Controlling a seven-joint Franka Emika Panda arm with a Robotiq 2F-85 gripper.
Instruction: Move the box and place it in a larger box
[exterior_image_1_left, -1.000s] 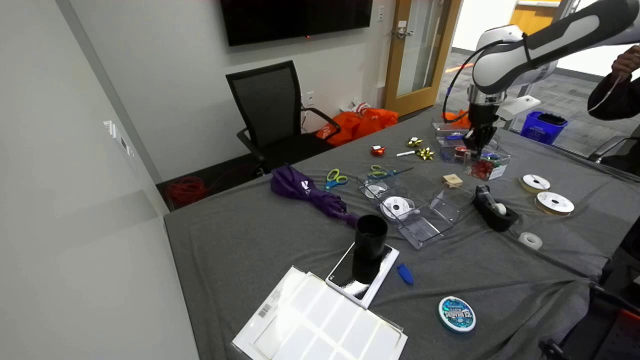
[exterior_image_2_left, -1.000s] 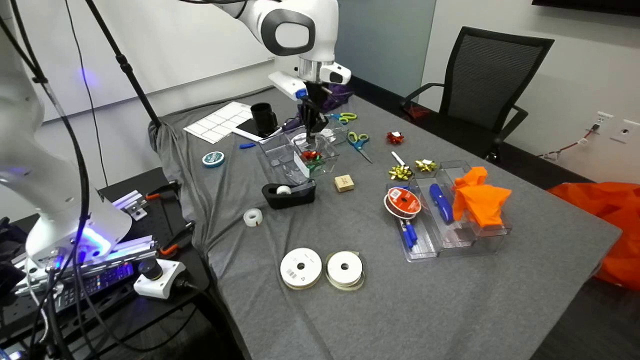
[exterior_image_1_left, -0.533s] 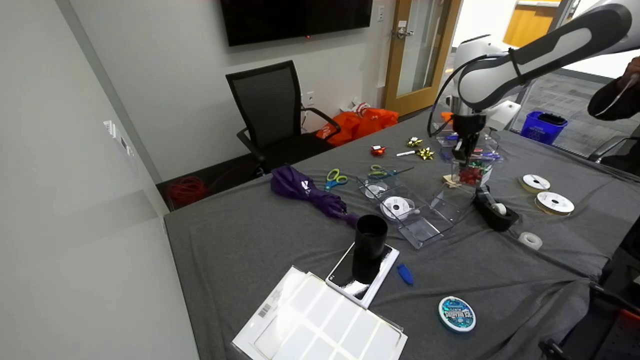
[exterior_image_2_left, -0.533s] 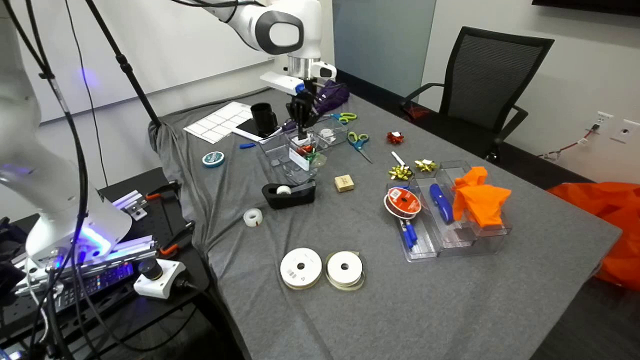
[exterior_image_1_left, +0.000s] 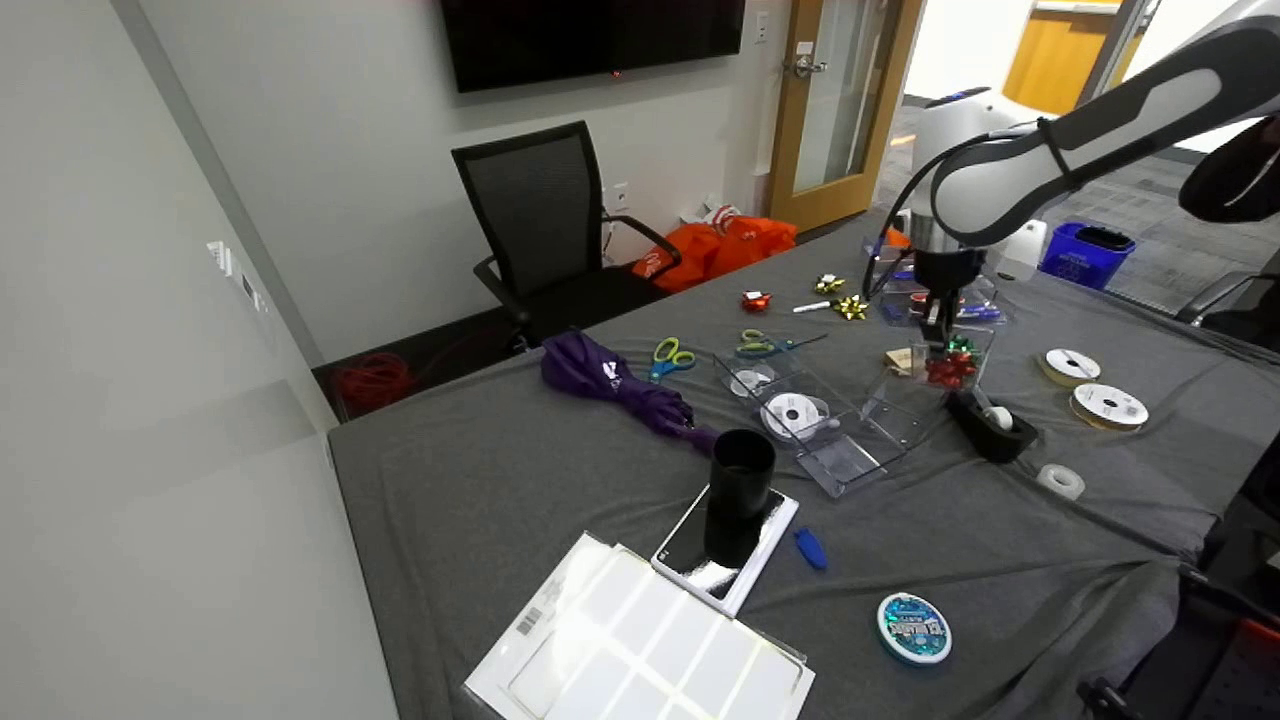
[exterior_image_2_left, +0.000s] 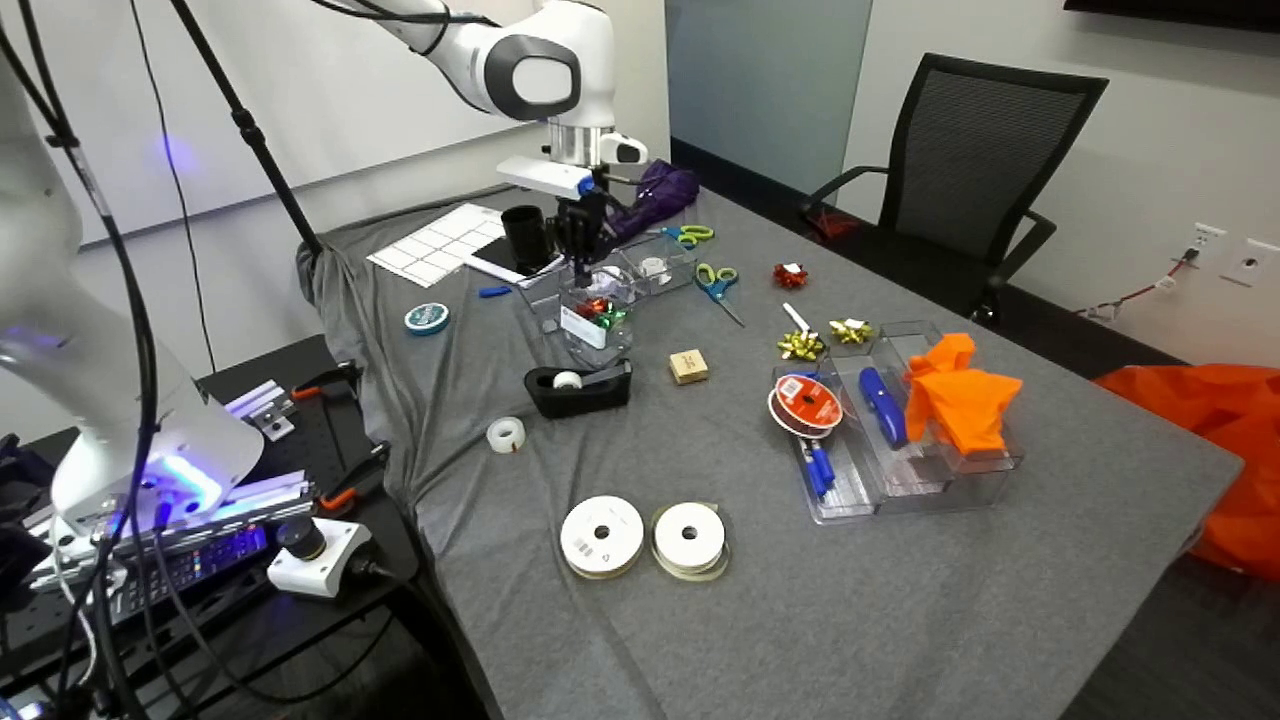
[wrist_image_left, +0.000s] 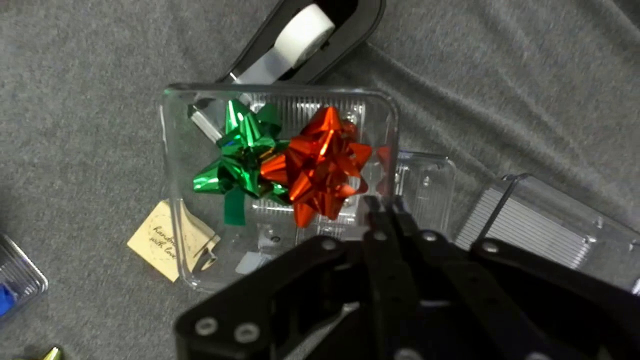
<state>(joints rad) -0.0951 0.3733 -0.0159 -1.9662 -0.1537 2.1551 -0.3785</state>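
1 clear box (exterior_image_2_left: 583, 327) of bows (wrist_image_left: 320, 167), its wall tight between fingers (wrist_image_left: 385, 250), near a larger tray (exterior_image_1_left: 843, 462)

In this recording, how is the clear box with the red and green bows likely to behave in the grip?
Probably stiff: the clear box looks like hard plastic with straight edges. It may tilt, since the gripper pinches it at one side only. The red bow and green bow look loose inside, so they might slide if it tips.

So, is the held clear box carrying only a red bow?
No, a green bow lies beside the red bow in the clear box.
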